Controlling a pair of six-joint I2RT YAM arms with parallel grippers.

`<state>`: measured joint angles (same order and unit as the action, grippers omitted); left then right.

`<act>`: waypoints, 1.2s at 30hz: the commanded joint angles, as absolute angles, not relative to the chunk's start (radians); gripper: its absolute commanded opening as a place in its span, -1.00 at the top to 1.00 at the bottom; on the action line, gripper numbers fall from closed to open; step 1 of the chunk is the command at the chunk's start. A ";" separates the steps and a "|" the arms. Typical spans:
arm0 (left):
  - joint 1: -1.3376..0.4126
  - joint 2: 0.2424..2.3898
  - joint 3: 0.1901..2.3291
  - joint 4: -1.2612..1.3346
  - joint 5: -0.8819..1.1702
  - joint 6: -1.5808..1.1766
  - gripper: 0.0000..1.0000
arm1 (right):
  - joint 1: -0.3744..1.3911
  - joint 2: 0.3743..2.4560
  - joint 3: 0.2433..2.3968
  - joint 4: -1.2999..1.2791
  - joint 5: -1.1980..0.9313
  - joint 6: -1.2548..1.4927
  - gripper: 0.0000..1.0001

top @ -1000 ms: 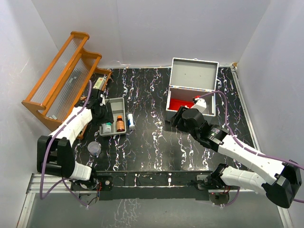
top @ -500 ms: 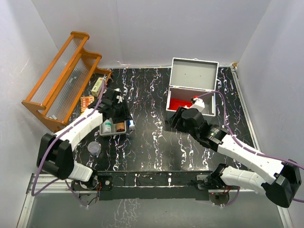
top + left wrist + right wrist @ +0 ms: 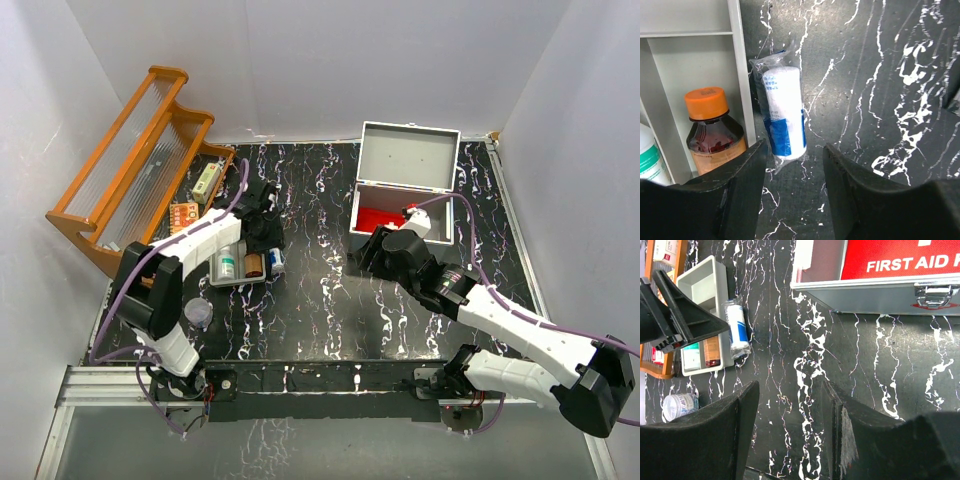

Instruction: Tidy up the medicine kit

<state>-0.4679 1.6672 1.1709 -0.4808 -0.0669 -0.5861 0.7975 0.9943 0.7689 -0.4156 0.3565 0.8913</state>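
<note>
A white-and-blue bandage roll (image 3: 785,117) in clear wrap lies on the black table just right of the grey tray (image 3: 742,75). It also shows in the top view (image 3: 276,260). My left gripper (image 3: 794,154) is open and empty, with its fingers on either side of the roll's near end, not touching it. In the top view the left gripper (image 3: 268,240) sits over the tray's right edge. The tray holds a brown bottle with an orange cap (image 3: 712,125) and a white bottle (image 3: 650,155). My right gripper (image 3: 790,390) is open and empty in front of the open first aid kit (image 3: 408,155).
A wooden rack (image 3: 130,160) stands at the far left, with a small box (image 3: 207,180) and an orange packet (image 3: 183,215) beside it. A clear jar (image 3: 199,313) sits in front of the tray. White walls enclose the table.
My left arm swung right from beside the rack, across the tray, to the bandage roll. The right arm barely moved.
</note>
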 commanded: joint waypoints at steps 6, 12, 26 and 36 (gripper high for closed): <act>-0.480 1.767 1.220 -0.515 -0.103 -0.583 0.00 | 0.801 0.977 0.769 -0.370 0.384 0.884 0.00; -0.493 1.845 1.272 -0.527 -0.123 -0.572 0.16 | 0.801 0.974 0.770 -0.367 0.385 0.875 0.00; -0.495 1.731 1.258 -0.505 -0.168 -0.525 0.50 | 0.800 0.945 0.762 -0.385 0.409 0.875 0.00; -0.431 1.462 1.153 -0.391 -0.242 -0.651 0.53 | 0.801 0.857 0.738 -0.420 0.483 0.897 0.00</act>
<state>-0.4797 1.5776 1.2057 -0.4652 -0.1688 -0.5610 0.7975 0.8989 0.7387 -0.4332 0.4297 0.8906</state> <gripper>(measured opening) 0.269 0.501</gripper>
